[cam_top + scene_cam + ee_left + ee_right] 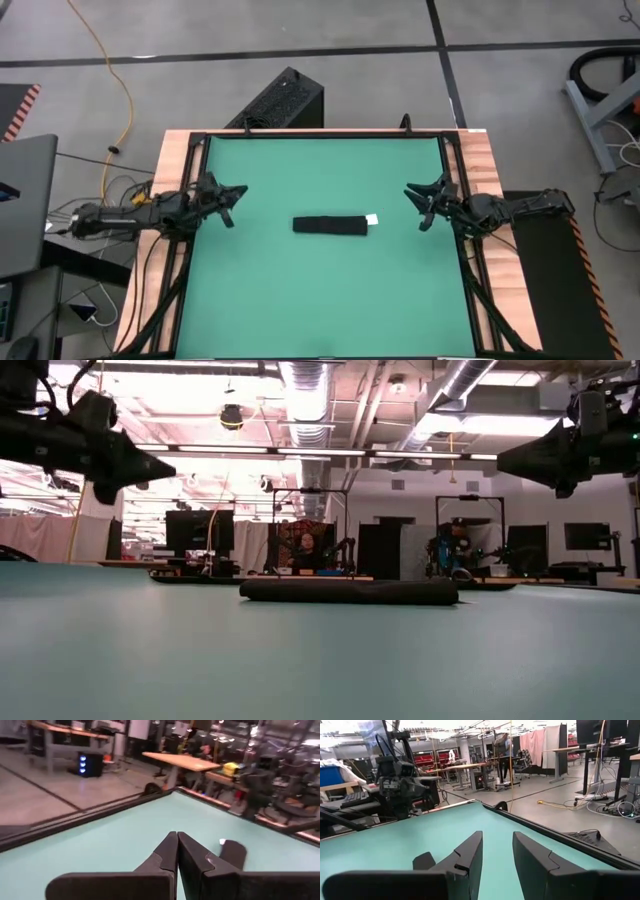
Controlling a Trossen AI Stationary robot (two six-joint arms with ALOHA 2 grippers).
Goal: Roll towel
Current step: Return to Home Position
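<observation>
No text, brand, number or sign could be read in any of the views. The small white tag (372, 219) at the right end of the towel (330, 225), near the centre of the high view, was too small to show any print. The dark screens (198, 530) in the room behind the counter, at middle left of the low view, showed nothing legible.

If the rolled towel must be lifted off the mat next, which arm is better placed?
Probably the right. The right claw is open and lies nearer the towel, at its white-tag end. The left claw is shut and farther from the other end.
</observation>
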